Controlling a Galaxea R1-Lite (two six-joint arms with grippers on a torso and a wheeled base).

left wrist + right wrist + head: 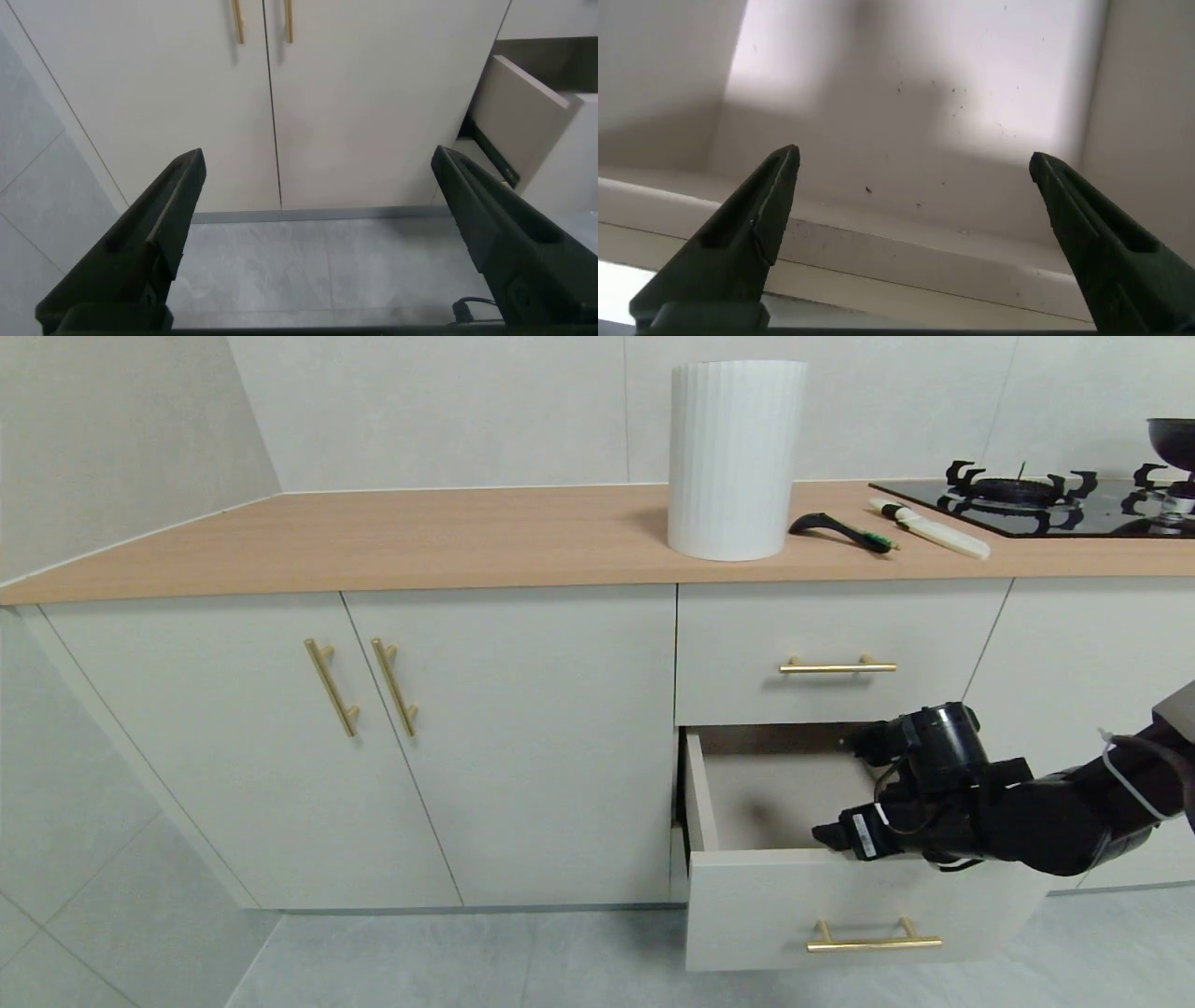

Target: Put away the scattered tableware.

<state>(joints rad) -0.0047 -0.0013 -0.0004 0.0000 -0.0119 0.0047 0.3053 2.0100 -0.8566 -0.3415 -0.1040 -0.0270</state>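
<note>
A black spoon [837, 529] and a white-bladed knife [934, 532] lie on the wooden countertop [420, 537], to the right of a tall white ribbed container [733, 457]. Below them the lower drawer [794, 896] is pulled out and nothing shows inside it. My right gripper [845, 793] is over the drawer's right part, and it is open with nothing between its fingers. In the right wrist view this gripper [915, 196] faces the drawer's bare floor [915, 84]. My left gripper [318, 196] is open and holds nothing, low in front of the cabinet doors [271, 93].
A gas hob [1036, 499] with a dark pot [1174, 434] is set in the counter at the far right. The upper drawer [837, 649] is closed. Two cabinet doors with gold handles [359, 686] stand shut to the left. The open drawer [523, 103] juts out over the tiled floor.
</note>
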